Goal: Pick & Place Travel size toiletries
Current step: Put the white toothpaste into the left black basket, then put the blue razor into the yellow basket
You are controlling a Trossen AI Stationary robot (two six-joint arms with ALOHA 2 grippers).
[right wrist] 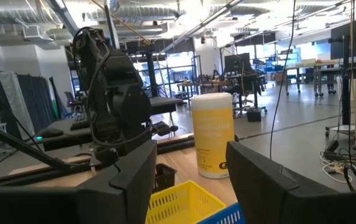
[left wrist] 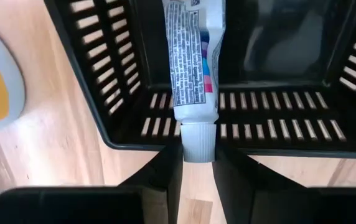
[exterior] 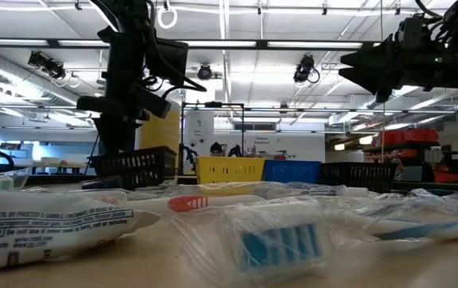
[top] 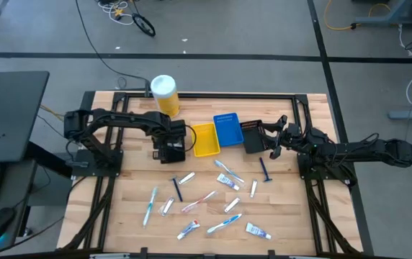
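My left gripper (top: 171,150) hangs over a black slotted bin (left wrist: 103,93) left of the yellow bin (top: 206,139) and is shut on a white toothpaste tube (left wrist: 193,56) with blue and red print. My right gripper (top: 272,141) is open and empty above the table, beside a second black bin (top: 253,137). Several more small tubes, toothbrushes and a blue razor (top: 266,171) lie flat on the wooden table (top: 119,187) toward its near edge. My left gripper pinches the tube's white cap (left wrist: 200,142) between its two fingertips (left wrist: 170,168). The fingers come from above, pointing down. The tube stretches away from them lengthwise, held low, with its body inside the black bin.
A blue bin (top: 227,129) stands right of the yellow one. A large yellow canister with a white lid (top: 164,93) stands at the far edge, behind my left arm. Wrapped toiletries lie close to the low camera (exterior: 277,236).
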